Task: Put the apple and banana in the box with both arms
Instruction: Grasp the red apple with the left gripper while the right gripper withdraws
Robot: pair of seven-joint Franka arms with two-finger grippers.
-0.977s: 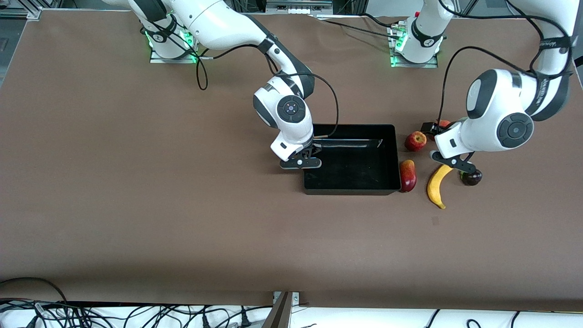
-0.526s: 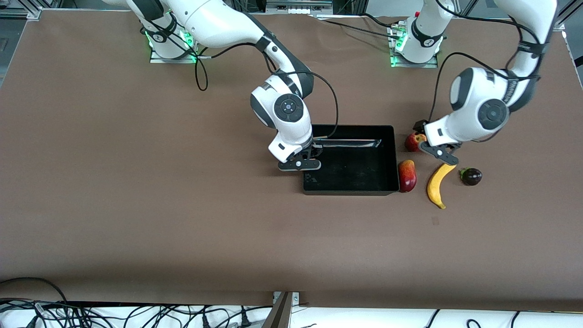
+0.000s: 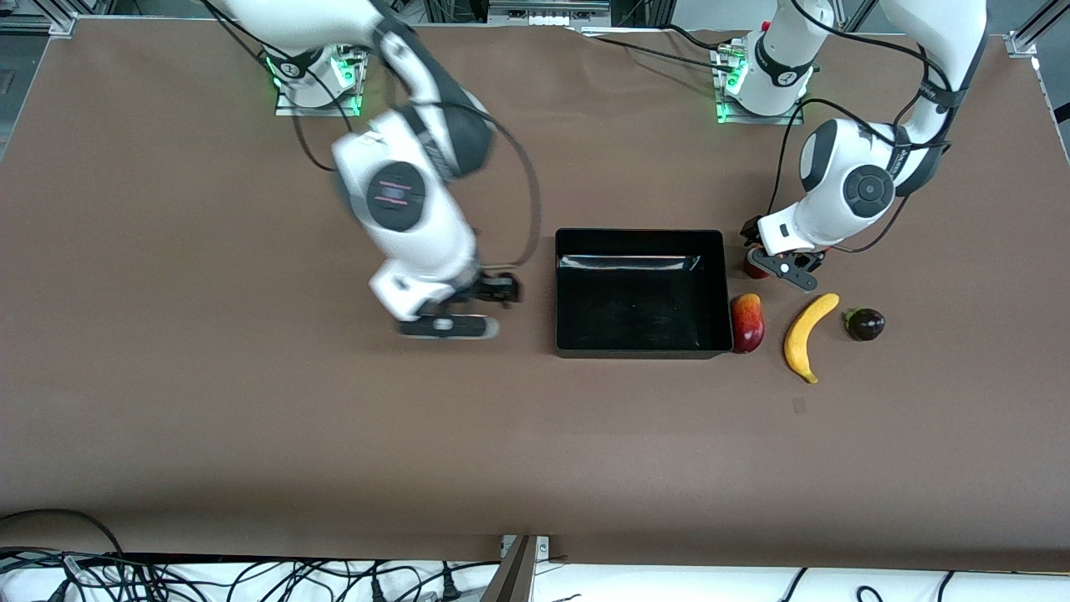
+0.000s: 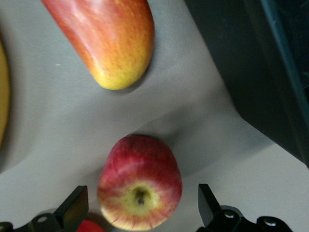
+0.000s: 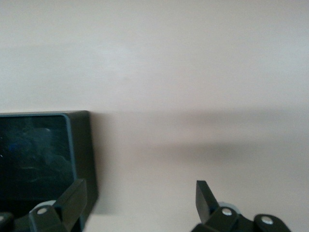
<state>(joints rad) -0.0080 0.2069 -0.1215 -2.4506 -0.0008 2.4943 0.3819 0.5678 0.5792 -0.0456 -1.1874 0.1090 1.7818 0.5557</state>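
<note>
The apple [image 4: 140, 186], red with yellow streaks, stands on the table beside the box's end wall toward the left arm's end. My left gripper [image 4: 141, 193] hangs over it, open, one finger on each side and neither touching. In the front view that gripper [image 3: 773, 261] hides most of the apple [image 3: 754, 267]. The banana [image 3: 807, 334] lies on the table, nearer to the front camera than the apple. The black box [image 3: 639, 236] sits mid-table. My right gripper [image 3: 481, 305] is open and holds nothing, over bare table beside the box's [image 5: 82, 145] other end.
A red-yellow mango [image 3: 748, 322] lies against the box's end wall, between the box and the banana. A dark round fruit [image 3: 865, 323] sits beside the banana toward the left arm's end. A plain red fruit [image 4: 89, 226] touches the apple's edge in the left wrist view.
The right gripper opened and swung off the box's end toward the right arm's end of the table. The left gripper came down over the apple.
</note>
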